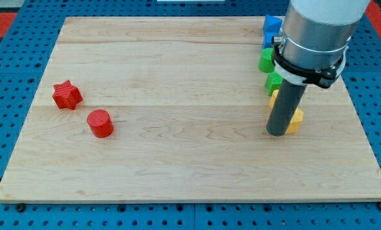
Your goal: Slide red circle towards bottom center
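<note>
The red circle (100, 122) lies on the wooden board (190, 160) at the view's left, a little below the middle height. A red star (67, 94) sits just up and left of it, apart from it. My tip (279, 133) rests on the board at the view's right, far to the right of the red circle. It stands right beside a yellow block (295, 120), against that block's left side.
Along the right side of the board, partly hidden by the arm, stands a column of blocks: two blue blocks (272, 27) at the top, a green block (266, 60), another green block (274, 81) and two yellow blocks (274, 98).
</note>
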`<control>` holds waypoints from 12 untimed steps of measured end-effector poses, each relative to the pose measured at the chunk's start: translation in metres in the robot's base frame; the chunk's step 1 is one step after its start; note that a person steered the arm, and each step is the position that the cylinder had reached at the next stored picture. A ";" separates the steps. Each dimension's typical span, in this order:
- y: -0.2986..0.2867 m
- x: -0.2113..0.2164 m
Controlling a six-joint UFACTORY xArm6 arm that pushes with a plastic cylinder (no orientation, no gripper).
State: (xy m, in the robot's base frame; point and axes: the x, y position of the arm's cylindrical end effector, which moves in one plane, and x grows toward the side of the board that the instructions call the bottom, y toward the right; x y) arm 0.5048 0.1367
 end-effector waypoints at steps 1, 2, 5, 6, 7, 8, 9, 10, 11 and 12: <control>-0.023 0.033; -0.053 0.046; -0.348 0.086; -0.394 0.059; -0.401 0.008; -0.383 -0.036; -0.321 -0.048; -0.281 -0.033; -0.235 -0.030; -0.244 -0.025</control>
State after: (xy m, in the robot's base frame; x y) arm 0.4797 -0.1070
